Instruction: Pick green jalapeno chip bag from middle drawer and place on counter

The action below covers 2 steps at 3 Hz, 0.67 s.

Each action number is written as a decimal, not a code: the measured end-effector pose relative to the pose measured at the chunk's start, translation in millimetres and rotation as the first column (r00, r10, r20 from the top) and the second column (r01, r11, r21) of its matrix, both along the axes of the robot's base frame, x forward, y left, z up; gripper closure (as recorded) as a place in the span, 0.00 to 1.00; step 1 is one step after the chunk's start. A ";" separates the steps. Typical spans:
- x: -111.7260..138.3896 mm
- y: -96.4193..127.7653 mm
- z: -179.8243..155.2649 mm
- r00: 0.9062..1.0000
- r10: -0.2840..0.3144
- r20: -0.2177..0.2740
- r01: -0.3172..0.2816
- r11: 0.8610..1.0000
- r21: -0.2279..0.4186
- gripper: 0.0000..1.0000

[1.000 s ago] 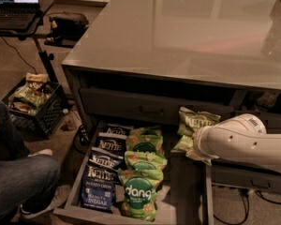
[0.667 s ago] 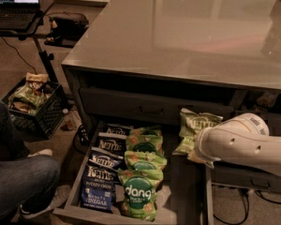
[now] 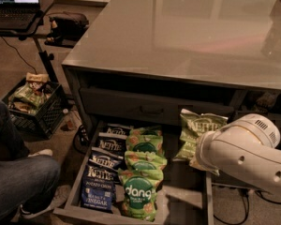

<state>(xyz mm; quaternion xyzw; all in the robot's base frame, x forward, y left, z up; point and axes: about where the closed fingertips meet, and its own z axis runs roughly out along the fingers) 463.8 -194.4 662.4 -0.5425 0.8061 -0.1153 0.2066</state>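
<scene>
The green jalapeno chip bag (image 3: 200, 127), olive with white "Kettle" lettering, hangs in the air over the right side of the open middle drawer (image 3: 183, 196), in front of the drawer front above. My gripper (image 3: 197, 152) is at the bag's lower edge, mostly hidden behind my white arm (image 3: 243, 156), and is shut on the bag. The glossy grey counter (image 3: 187, 32) lies above and behind it.
In the drawer lie a column of dark blue Kettle bags (image 3: 103, 165) and a column of bright green "dang" bags (image 3: 140, 177). A closed drawer front with a dark handle (image 3: 152, 109) is above. A person's leg (image 3: 18, 177), a crate of snacks (image 3: 33, 104) and a laptop stand (image 3: 18, 13) are at the left.
The arm and the held bag have moved up and sideways a little; the bag stays raised above the drawer's right side.
</scene>
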 end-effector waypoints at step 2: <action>14.5 3.3 37.0 0.998 0.015 0.063 -0.014 1.000 -0.010 1.00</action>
